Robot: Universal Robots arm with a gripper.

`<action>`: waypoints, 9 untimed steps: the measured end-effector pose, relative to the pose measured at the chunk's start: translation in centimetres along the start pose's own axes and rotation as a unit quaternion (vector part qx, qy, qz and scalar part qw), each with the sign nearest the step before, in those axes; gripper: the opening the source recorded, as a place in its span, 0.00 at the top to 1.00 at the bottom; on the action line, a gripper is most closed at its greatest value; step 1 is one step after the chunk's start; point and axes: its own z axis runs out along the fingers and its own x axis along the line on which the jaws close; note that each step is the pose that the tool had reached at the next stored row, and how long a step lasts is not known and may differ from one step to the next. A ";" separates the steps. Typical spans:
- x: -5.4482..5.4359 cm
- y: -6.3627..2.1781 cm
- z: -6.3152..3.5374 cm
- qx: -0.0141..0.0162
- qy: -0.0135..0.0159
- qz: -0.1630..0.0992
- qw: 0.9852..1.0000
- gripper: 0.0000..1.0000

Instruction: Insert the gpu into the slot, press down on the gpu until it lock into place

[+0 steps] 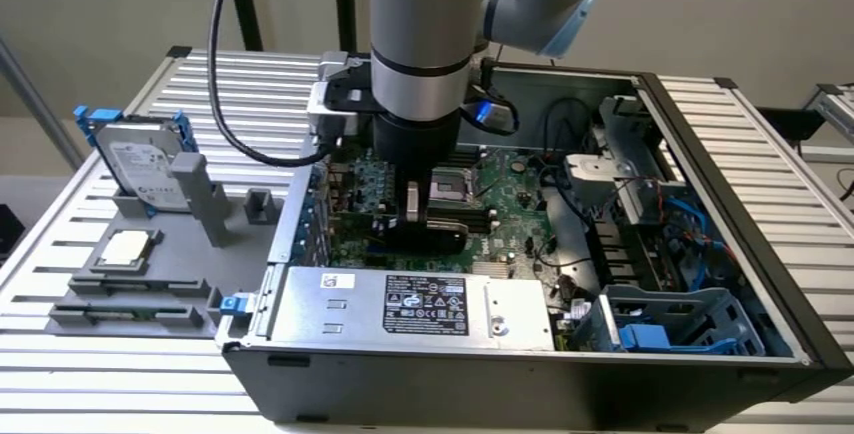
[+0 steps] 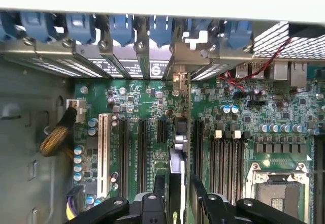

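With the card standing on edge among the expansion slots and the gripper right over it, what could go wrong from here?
1. The gpu stands edge-on between the gripper fingers, with neighbouring black slots close on both sides; if misaligned, pressing might stress the motherboard.
2. Its bracket end sits tight against the rear slot covers and might catch there.
3. Whether it is fully seated cannot be judged.

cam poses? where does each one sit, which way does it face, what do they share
Exterior view: off the arm, above the open PC case, looking down into it; the arm and gripper show.
Wrist view: on the wrist, looking down at the motherboard; the gripper's fingers flank the upright gpu.
Shared: gripper, gpu, motherboard.
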 end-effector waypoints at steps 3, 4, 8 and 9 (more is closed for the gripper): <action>-0.1 0.00 -1.37 0.000 0.000 0.000 1.000 0.67; -0.1 0.00 -1.83 0.000 0.000 0.000 1.000 0.67; -0.2 -0.01 -3.65 0.000 0.000 0.000 1.000 0.67; -0.3 0.00 -4.09 0.000 0.000 0.000 1.000 0.67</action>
